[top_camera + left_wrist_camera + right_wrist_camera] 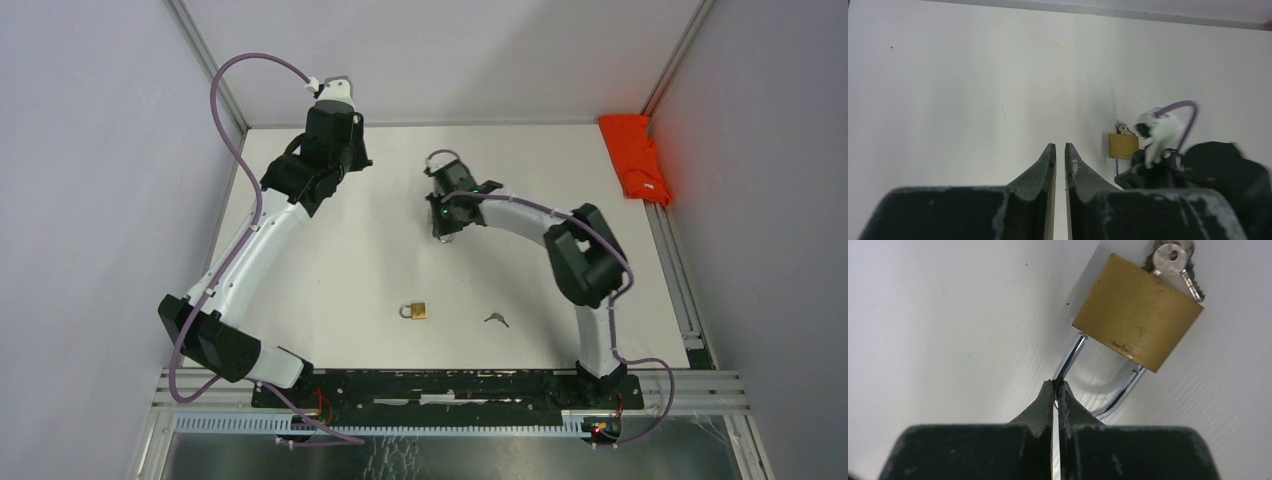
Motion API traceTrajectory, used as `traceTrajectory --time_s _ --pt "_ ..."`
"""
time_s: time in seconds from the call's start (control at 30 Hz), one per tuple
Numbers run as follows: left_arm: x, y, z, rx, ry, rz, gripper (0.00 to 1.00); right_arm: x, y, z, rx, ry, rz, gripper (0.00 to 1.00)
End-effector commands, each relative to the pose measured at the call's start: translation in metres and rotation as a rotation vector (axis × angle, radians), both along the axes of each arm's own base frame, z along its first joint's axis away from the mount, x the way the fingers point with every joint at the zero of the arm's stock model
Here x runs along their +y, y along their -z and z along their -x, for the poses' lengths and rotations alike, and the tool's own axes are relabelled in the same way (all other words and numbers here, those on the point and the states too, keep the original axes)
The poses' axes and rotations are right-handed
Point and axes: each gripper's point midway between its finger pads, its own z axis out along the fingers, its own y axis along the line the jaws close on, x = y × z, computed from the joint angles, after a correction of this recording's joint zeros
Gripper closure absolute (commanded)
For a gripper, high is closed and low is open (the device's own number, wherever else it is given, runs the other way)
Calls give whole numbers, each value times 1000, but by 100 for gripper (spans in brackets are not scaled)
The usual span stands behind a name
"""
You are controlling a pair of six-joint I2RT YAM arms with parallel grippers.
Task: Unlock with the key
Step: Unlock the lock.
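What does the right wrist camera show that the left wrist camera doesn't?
Only the right wrist view: the right gripper, shut, its tips meeting one leg of the shackle, seen close up. Only the left wrist view: the left gripper, barely parted and empty, and the right arm with its purple cable. Both: the brass padlock with a key at its body's far end, small and distant in the left view.
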Motion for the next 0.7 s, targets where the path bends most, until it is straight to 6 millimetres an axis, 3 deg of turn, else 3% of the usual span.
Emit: traceTrajectory --time_s 0.0,0.17,0.43,0.53,0.6,0.67 --pt "1 -20 0 -63 -1 31 83 23 -96 -18 -101 -27 -467 100" --pt "-6 -16 -1 -50 22 44 83 6 -107 0 0 -15 -755 100" --pt "-20 -7 -5 -28 83 67 83 -23 -75 29 152 111 -962 100" --pt "-23 -1 -7 -20 89 70 84 -25 -63 26 128 92 -867 100" --pt "-20 1 -9 -18 71 60 84 -25 -63 17 52 54 -712 94" --pt "-19 0 -9 -20 63 60 84 -20 -75 5 -62 -8 -546 87"
